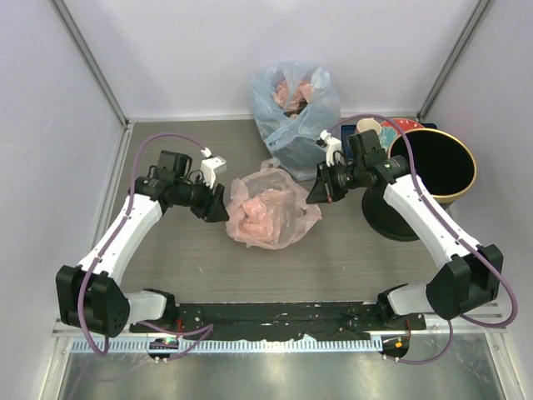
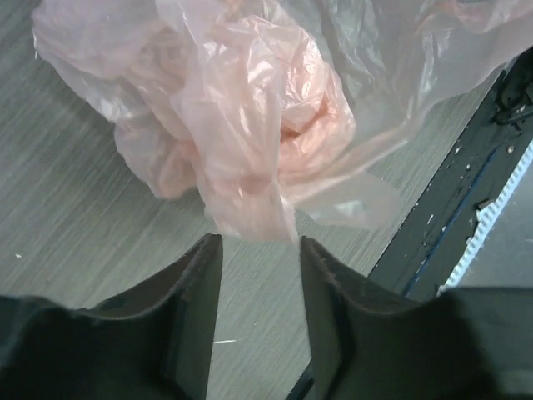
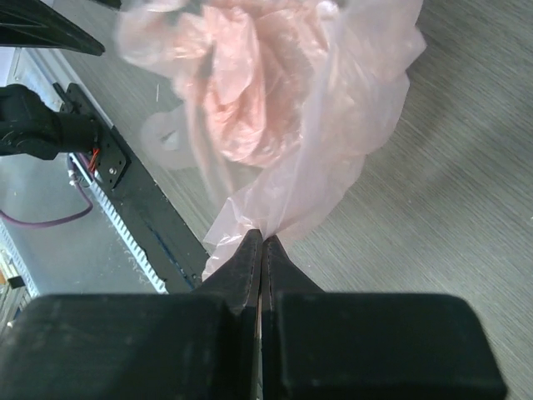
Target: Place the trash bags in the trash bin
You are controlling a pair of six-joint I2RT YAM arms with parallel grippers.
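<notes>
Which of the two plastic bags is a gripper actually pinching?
The pale-pink bag at table centre: the right gripper is shut on its edge. The bluish bag stuffed with reddish contents, at the back, is untouched.

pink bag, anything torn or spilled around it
Nothing stands out. The pink bag hangs above the table, one edge pinched in the right claw; the left claw is open beside it.
</notes>
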